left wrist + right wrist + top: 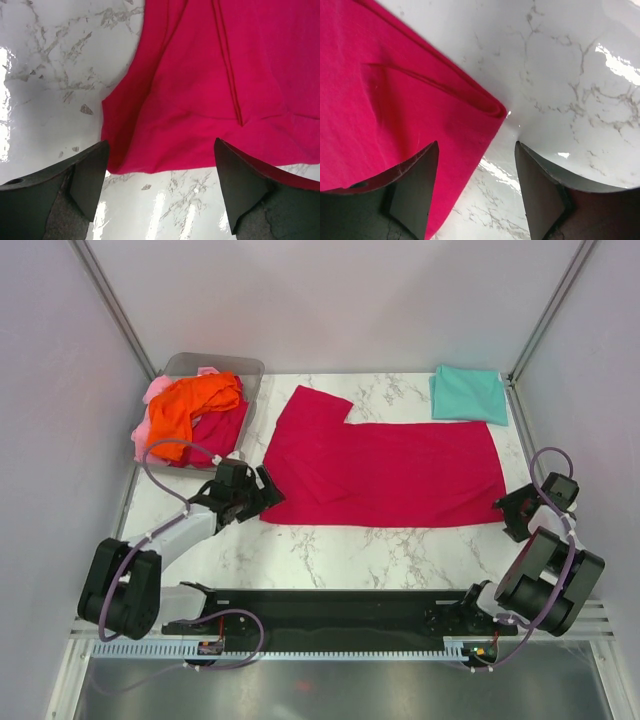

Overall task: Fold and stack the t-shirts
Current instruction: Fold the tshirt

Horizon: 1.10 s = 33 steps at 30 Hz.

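A crimson-magenta t-shirt (390, 472) lies flat on the marble table (330, 550), folded lengthwise, with one sleeve pointing to the back left. My left gripper (266, 490) sits at its near left corner. In the left wrist view the left gripper (161, 141) is open, with the cloth's hem (165, 150) just ahead of the fingertips. My right gripper (506, 508) is at the shirt's near right corner. It (476, 143) is open, and the folded cloth corner (470, 115) lies between and under its left finger. A teal t-shirt (468, 393) lies folded square at the back right.
A clear plastic bin (252, 368) at the back left holds an orange t-shirt (190, 405), a pale pink one (155, 392) and more crimson cloth (225, 430). White walls close in on both sides. A black rail (330, 605) runs along the near edge.
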Each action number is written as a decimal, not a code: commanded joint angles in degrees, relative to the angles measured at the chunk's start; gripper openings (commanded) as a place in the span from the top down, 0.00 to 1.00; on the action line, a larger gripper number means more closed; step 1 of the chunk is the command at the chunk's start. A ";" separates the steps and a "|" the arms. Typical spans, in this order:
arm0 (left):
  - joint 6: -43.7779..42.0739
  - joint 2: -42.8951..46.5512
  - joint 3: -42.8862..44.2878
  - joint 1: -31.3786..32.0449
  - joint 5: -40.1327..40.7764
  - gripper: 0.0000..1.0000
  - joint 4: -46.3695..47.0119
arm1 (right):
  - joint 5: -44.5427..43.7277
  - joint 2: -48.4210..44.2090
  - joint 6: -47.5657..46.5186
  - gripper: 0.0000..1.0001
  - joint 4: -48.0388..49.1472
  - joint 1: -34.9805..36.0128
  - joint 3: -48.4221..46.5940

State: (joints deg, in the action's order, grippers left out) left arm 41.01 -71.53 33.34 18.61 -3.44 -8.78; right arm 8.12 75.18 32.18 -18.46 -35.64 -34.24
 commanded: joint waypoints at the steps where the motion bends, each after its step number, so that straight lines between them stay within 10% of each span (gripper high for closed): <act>1: 3.28 -3.88 -0.12 -0.16 0.81 0.12 6.14 | -0.65 2.60 0.15 0.30 3.77 -0.48 0.84; 7: 5.22 -4.85 -3.28 0.20 0.10 0.40 7.45 | 0.67 3.66 0.34 0.72 4.84 -0.66 1.81; 9: 5.04 -4.59 -4.60 0.20 -1.73 0.79 8.51 | 1.54 3.57 0.25 0.83 5.10 -0.66 1.89; 11: 4.69 -3.10 -5.04 0.28 -2.88 0.98 8.51 | 1.81 3.57 -0.10 1.00 5.19 -0.66 1.98; 33: 10.05 36.80 -5.04 0.81 -2.00 0.94 -27.25 | 2.78 -19.36 4.38 1.00 -17.57 -7.95 4.35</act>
State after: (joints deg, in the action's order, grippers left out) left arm 47.40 -36.73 28.62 19.14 -3.64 -31.44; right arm 9.80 57.56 35.18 -32.84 -42.44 -31.22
